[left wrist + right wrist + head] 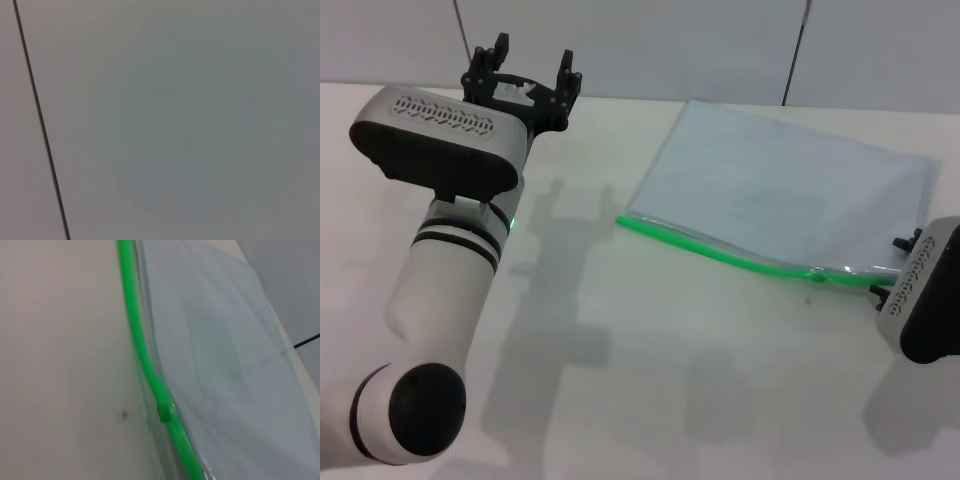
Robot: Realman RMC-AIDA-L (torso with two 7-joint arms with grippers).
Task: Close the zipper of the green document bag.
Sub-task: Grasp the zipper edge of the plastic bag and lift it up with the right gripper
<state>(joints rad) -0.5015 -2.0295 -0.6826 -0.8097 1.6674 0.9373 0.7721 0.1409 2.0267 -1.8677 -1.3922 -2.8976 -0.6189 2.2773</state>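
The green document bag [775, 190] lies flat on the white table, right of centre, a pale translucent pouch. Its zipper [720, 250] is the bright green strip along the near long edge. The small green slider [817, 273] sits toward the strip's right end. The right wrist view shows the zipper [136, 340], its slider [165, 412] and the bag [225, 365] up close. My right gripper [895, 268] is at the bag's near right corner, open, its dark fingers either side of the zipper's end. My left gripper [532, 62] is held open at the far left, well away from the bag.
My left arm [440, 260] fills the left of the head view. A wall with dark seams [797, 50] stands behind the table. The left wrist view shows only a plain surface with one dark seam [40, 125]. A small dark speck [810, 297] lies by the zipper.
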